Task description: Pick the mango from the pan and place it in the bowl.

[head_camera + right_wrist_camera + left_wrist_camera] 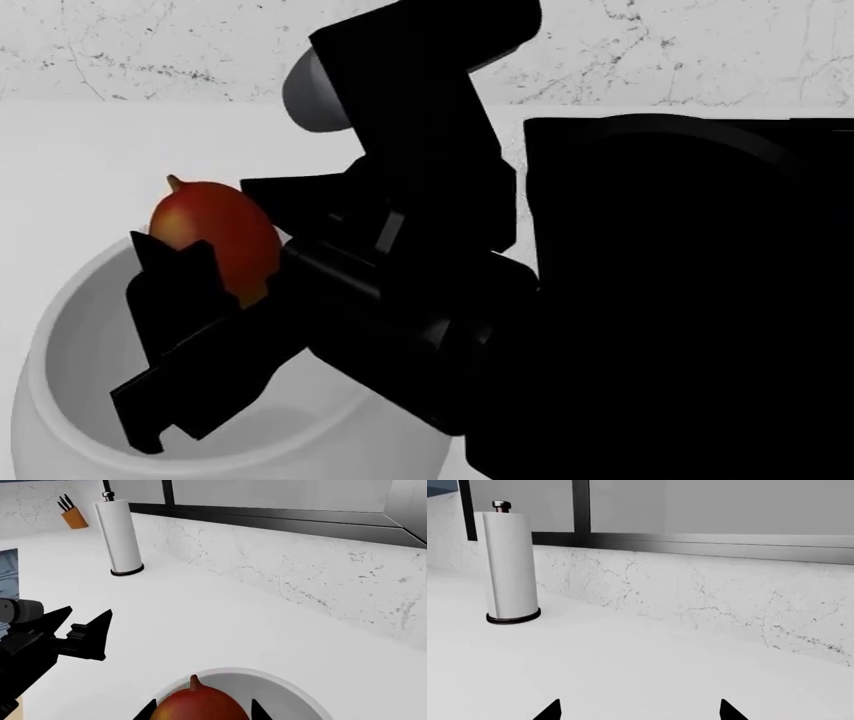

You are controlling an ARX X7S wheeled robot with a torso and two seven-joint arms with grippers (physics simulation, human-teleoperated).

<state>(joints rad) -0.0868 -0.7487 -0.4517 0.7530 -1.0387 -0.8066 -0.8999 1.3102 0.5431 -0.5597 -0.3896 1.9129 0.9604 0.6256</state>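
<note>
One white bench (220, 625) carries everything. Beside the bowl (60, 400), white and round-bellied, the black pan (694, 300) shows only as a dark mass. The right pincer (200, 250) is clenched on the mango (214, 235) directly above the bowl's mouth, long axis upright, stem nub up. The left pincer (640, 711) hangs released, well apart from the bowl, facing a paper-towel roll (510, 565).

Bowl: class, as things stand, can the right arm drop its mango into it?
Probably yes. The right end effector holds the mango directly over the bowl, whose open mouth shows nothing in the way.
</note>
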